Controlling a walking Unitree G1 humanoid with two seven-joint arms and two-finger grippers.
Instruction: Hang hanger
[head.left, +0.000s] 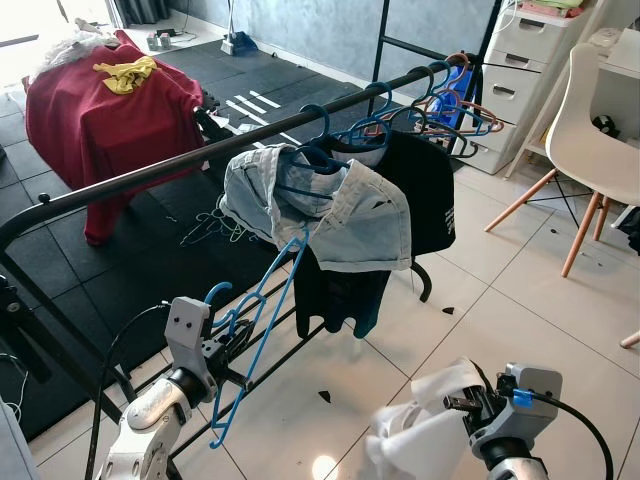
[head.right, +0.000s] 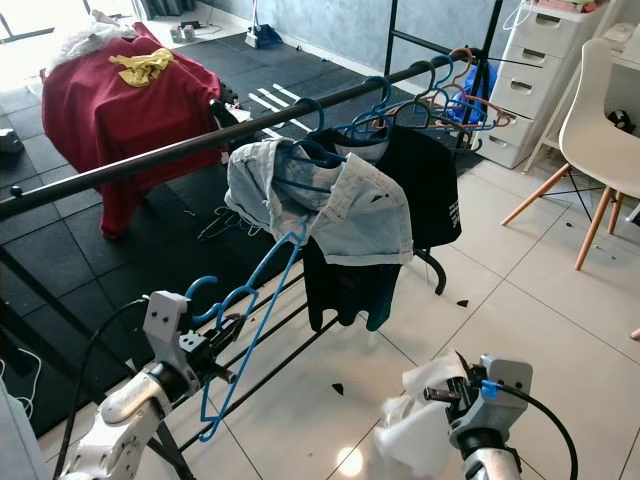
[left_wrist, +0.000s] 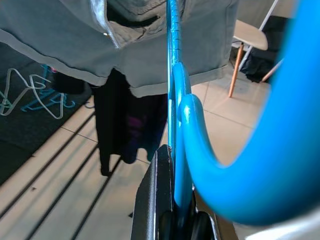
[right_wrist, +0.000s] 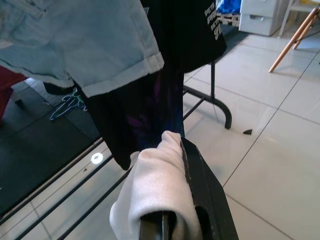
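Observation:
A blue plastic hanger (head.left: 258, 318) is held low in front of the clothes rack, its hook curling beside my left gripper (head.left: 226, 345), which is shut on its neck. In the left wrist view the hanger (left_wrist: 175, 125) runs between the black fingers (left_wrist: 152, 200). My right gripper (head.left: 462, 402) is shut on a white garment (head.left: 420, 425) held in the air; the white cloth (right_wrist: 155, 195) bunches between its fingers in the right wrist view. The black rail (head.left: 150, 170) of the rack crosses above, carrying light denim shorts (head.left: 340, 205) and a black shirt (head.left: 420, 185) on blue hangers.
Several empty hangers (head.left: 455, 95) bunch at the rail's far end. A red-draped piece of furniture (head.left: 100, 110) stands behind on black mats. A white chair (head.left: 590, 130) and white drawers (head.left: 525, 60) are at the right. The rack's lower bars (head.left: 290, 340) run by my left arm.

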